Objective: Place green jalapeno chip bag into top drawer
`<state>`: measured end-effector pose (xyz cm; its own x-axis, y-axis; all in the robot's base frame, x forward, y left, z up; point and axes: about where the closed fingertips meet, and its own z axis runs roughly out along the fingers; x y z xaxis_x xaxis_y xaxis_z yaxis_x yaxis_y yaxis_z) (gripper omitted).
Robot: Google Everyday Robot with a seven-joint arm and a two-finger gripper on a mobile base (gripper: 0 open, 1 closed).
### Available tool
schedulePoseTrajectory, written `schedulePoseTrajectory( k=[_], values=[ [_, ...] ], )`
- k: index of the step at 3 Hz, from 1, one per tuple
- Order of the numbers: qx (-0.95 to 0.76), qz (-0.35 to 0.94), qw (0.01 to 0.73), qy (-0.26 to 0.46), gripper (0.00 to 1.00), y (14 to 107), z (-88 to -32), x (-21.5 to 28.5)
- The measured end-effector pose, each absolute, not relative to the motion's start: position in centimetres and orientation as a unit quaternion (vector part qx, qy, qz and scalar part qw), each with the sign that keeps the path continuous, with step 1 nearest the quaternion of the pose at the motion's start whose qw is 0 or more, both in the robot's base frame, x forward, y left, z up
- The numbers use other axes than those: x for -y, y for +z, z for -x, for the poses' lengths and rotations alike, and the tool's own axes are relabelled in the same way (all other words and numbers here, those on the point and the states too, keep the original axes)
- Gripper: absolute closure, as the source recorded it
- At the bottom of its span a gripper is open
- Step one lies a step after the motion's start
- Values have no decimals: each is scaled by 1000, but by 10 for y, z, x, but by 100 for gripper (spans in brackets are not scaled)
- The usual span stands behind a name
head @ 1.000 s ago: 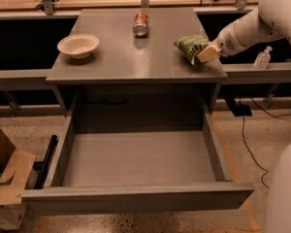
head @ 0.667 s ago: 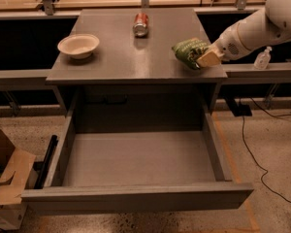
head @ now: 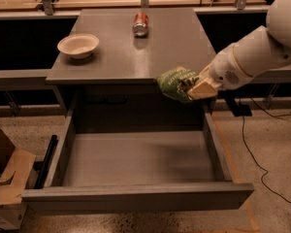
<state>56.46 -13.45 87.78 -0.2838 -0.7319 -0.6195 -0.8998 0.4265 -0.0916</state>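
The green jalapeno chip bag [head: 173,83] is held in the air at the front right edge of the grey table, above the back right part of the open top drawer [head: 136,158]. My gripper [head: 194,85] comes in from the right on a white arm and is shut on the bag's right side. The drawer is pulled fully out below the tabletop, its grey floor bare, its flat front panel [head: 136,196] nearest the camera.
A pale bowl [head: 78,45] sits on the tabletop [head: 136,57] at the left. A red-orange soda can [head: 140,24] lies at the back middle. A cardboard box [head: 5,188] stands on the floor at the left. A black cable [head: 252,159] runs over the floor at the right.
My gripper has carried the chip bag off the tabletop's right side, forward and to the left, out over the drawer's back right part.
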Motion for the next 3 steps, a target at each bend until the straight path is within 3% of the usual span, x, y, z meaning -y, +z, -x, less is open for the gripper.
schedulePoseTrajectory(
  k=[1, 2, 3],
  values=[
    [-799, 518, 251, 174, 82, 853, -499, 120],
    [-811, 517, 192, 195, 58, 813, -456, 114],
    [-829, 500, 146, 205, 35, 765, -438, 123]
  ],
)
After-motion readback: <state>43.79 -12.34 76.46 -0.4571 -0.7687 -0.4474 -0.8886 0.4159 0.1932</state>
